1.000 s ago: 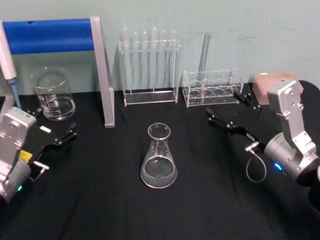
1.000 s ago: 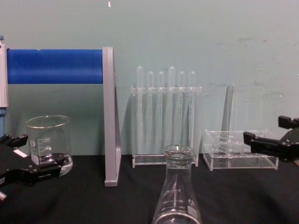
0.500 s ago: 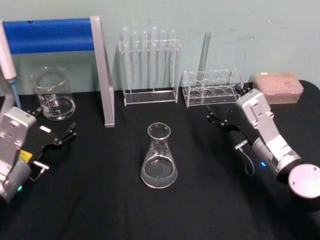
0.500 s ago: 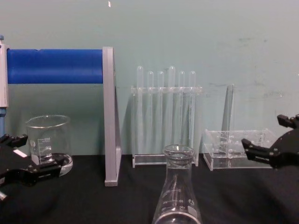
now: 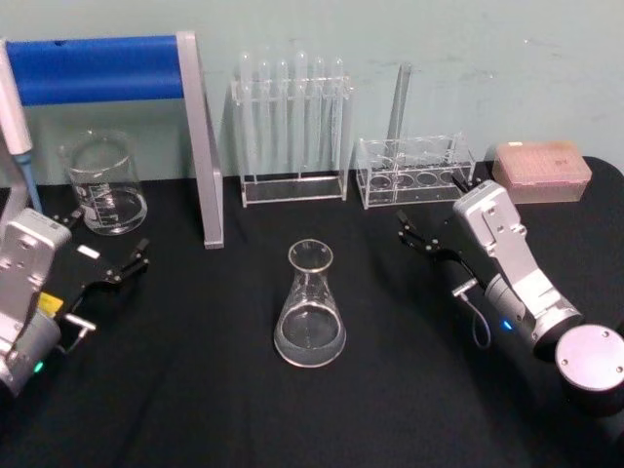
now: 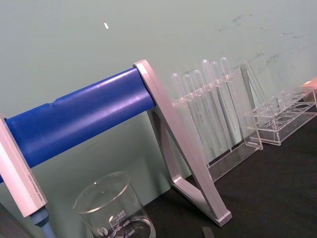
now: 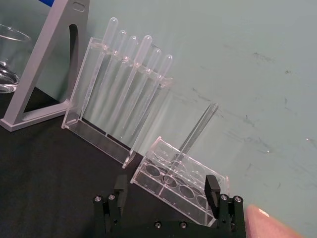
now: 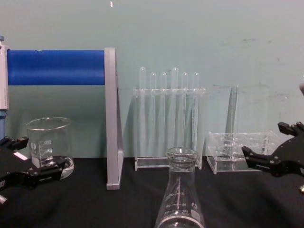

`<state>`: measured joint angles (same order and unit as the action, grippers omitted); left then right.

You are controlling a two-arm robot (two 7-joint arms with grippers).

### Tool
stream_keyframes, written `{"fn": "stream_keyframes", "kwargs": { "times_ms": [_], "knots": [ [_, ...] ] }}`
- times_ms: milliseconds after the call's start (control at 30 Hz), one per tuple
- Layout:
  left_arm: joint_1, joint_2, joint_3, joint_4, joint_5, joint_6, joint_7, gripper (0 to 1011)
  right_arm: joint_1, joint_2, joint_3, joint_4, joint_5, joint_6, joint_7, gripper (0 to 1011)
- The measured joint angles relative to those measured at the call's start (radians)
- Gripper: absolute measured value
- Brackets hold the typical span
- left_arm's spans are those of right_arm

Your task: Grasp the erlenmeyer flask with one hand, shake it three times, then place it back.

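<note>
The erlenmeyer flask (image 5: 310, 312) stands upright on the black table, near the middle, with a little clear liquid in its base; the chest view shows it close at the bottom edge (image 8: 179, 202). My right gripper (image 5: 434, 207) hovers open to the flask's right and a bit behind it, jaws pointing left, nothing between them. It sits low at the right edge (image 8: 263, 141) in the chest view. The right wrist view shows its two fingertips (image 7: 212, 186) spread apart. My left gripper (image 5: 107, 234) rests open at the far left, in front of the beaker.
A glass beaker (image 5: 102, 185) stands back left beside a grey stand with a blue bar (image 5: 200, 146). Behind the flask is a rack of test tubes (image 5: 292, 127). A low clear rack holding one tube (image 5: 414, 171) and a pink box (image 5: 541, 168) lie behind the right gripper.
The right arm has swung and turned its wrist, bringing the open gripper lower and slightly left. The flask and the left arm have not moved.
</note>
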<state>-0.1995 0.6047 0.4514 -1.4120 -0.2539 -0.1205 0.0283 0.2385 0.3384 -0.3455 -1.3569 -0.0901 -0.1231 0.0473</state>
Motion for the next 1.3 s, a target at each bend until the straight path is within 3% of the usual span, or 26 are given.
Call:
{"fn": "stream_keyframes", "kwargs": {
  "times_ms": [1300],
  "knots": [
    [0.000,0.000,0.000,0.000,0.000,0.000,0.000,1001,0.002,0.003,-0.003,0.000,-0.001,-0.001,-0.004,1000]
  ]
}}
